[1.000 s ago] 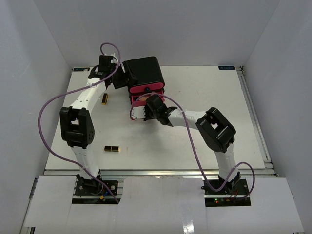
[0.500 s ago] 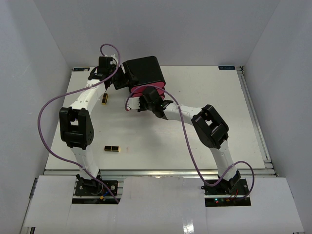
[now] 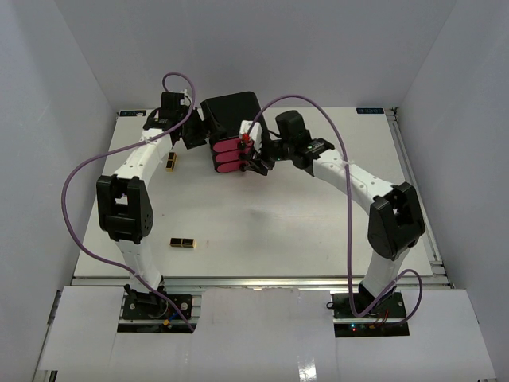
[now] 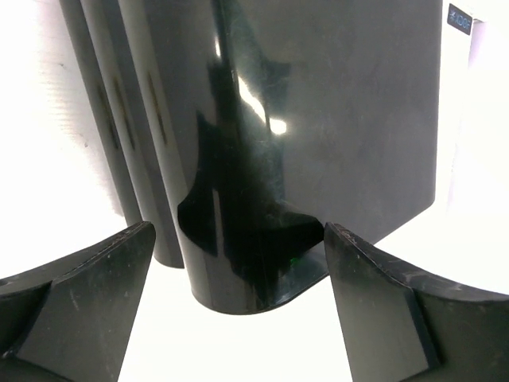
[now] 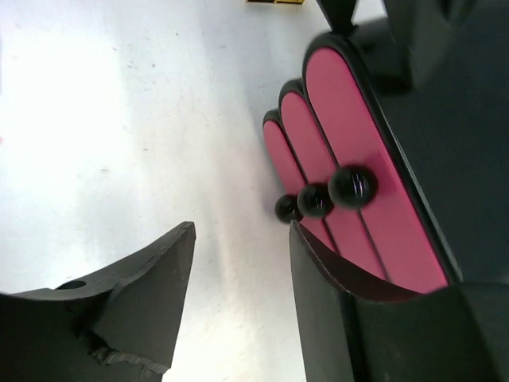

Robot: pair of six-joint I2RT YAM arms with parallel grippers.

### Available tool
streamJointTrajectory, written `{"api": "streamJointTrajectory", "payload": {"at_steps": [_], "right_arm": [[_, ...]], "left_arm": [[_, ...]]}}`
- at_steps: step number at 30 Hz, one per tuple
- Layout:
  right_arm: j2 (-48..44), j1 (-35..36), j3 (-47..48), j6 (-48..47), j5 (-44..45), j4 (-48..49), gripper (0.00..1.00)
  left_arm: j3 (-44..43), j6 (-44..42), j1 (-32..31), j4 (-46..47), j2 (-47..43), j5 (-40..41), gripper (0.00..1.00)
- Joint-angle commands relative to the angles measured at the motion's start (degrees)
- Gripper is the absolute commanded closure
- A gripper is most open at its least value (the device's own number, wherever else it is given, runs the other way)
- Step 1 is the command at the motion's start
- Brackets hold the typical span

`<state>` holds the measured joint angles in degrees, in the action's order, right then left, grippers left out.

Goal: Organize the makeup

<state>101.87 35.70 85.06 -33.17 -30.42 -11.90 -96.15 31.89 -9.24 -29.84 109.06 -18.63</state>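
Lipstick case, first: a black-and-gold lipstick case (image 3: 171, 162) lies on the table in the upper left of the top view. It is just beside the left arm's forearm and to the left of the black box, apart from it.
Lipstick case, second: another black-and-gold case (image 3: 182, 243) lies crosswise in the lower left part of the table, near the left arm's dark elbow block, with nothing touching it.
Gold sliver: in the right wrist view I see a bit of gold (image 5: 274, 1) at the top edge, too cropped for me to name.
Black box: the black box (image 3: 232, 115) stands at the upper middle of the table, between my two grippers.
Pink drawers: three pink drawers (image 3: 226, 156) show on the side of the box facing the lower edge of the frame. Each has a round black knob (image 5: 353, 184), and the three knobs sit in a close row.
Left gripper: the left gripper (image 3: 193, 135) is at the box's left side. In its wrist view the gripper (image 4: 238, 231) is spread wide, the glossy black wall fills the space ahead, and no white gap separates either finger (image 4: 87, 294) from it in the picture. It holds nothing.
Right gripper: the right gripper (image 3: 256, 165) is just right of the drawer fronts. In its own view the gripper (image 5: 242, 231) has parted jaws with only bare table between them, and the knobs are just past the right-hand finger (image 5: 334, 318).
Table: the white table (image 3: 318, 223) carries everything.
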Motion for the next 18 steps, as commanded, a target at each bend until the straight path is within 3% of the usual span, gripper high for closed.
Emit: {"api": "streamJointTrajectory", "payload": {"at_steps": [1,5,9,13,18], "right_arm": [[-2.75,-2.19,-3.97,9.21,-7.35,-2.03,0.37],[-4.25,-4.63,-3.66,8.82,-9.59,-2.87,0.36],[-3.94,-9.2,0.68,1.13,-20.39,-9.59,0.29],[-3.75,-12.01,0.47,6.6,-24.5,-8.46,0.31],[-5.48,-12.38,-2.73,14.97,-20.83,-2.68,0.31]], "left_arm": [[-5.43,-0.75,2.35,-4.84,-4.0,3.7,0.02],[-8.71,-0.06,4.21,-4.27,-6.62,5.85,0.02],[-5.84,0.56,4.93,-2.29,-12.33,6.81,0.02],[9.6,4.53,4.93,2.78,-22.03,3.35,0.09],[32.12,13.99,4.75,17.73,-38.94,-1.29,0.15]]}}
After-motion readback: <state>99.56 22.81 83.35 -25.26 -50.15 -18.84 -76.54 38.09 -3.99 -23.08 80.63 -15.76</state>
